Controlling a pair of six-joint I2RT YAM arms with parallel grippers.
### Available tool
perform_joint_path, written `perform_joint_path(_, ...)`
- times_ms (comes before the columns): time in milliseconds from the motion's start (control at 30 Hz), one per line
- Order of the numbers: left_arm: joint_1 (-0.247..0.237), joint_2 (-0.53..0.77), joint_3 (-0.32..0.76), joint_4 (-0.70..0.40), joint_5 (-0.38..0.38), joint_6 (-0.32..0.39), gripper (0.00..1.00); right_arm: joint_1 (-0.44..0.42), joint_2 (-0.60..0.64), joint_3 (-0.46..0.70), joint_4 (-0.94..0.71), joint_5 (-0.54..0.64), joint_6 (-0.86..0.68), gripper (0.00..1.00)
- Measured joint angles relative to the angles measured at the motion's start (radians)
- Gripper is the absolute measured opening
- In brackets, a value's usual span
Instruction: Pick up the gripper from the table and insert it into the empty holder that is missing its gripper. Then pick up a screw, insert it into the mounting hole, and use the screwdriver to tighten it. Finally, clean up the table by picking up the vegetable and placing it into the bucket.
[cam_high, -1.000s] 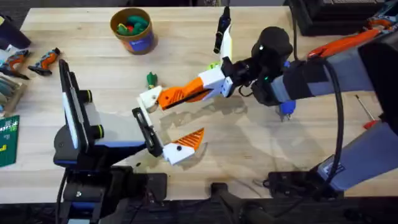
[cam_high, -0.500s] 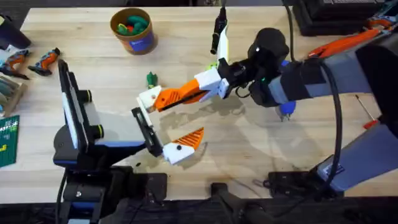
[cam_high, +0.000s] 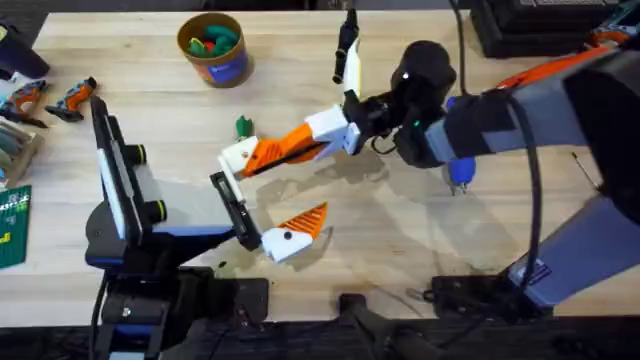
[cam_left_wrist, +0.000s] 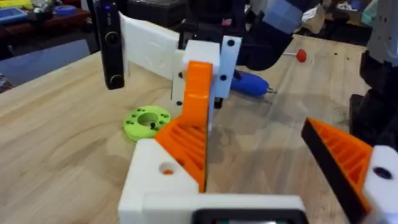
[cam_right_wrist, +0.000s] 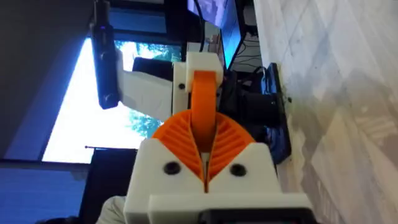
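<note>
The orange tip (cam_high: 278, 150) lies raised over the middle of the surface (cam_high: 420, 240), its long axis slanting from the holder (cam_high: 238, 158) at its nearer-left end up toward the right pincer (cam_high: 305, 140) at its farther-right end. In the right wrist view the pincer's (cam_right_wrist: 205, 134) two ribbed pads are clamped narrow on the tip's (cam_right_wrist: 205, 106) thin edge, and the tip runs straight ahead into the white holder (cam_right_wrist: 196, 65); whether it is fully seated cannot be told. In the left wrist view the tip (cam_left_wrist: 186, 143) shows its ribbed side, standing on the holder (cam_left_wrist: 158, 186). The left pincer (cam_high: 268, 195) is spread wide, with the holder as its far finger and its other finger (cam_high: 298, 228), orange pad in place, toward the front edge, with bare wood between them. The vegetable (cam_high: 243, 127) lies just beyond the holder, apart from it. Open surface separates it from the bucket (cam_high: 212, 47), which stands near the far edge. The screwdriver (cam_left_wrist: 252, 83) lies flat behind the right pincer, tip pointing away from the green disc (cam_left_wrist: 147, 120); overhead its blue body (cam_high: 458, 178) pokes out from under the right arm. Small tools (cam_high: 75, 97) sit at the left edge, close together.
</note>
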Motion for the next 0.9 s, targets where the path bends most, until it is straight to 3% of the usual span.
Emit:
perform_joint_path(533,0.006,0.0,0.0,0.002,-0.019,-0.002,0.986,0.025,0.058,0.074,-0.001,-0.002,0.0,0.01)
perform_joint_path(900,0.006,0.0,0.0,0.002,-0.021,-0.005,0.985,0.026,0.058,0.137,-0.147,-0.046,-0.046,0.01)
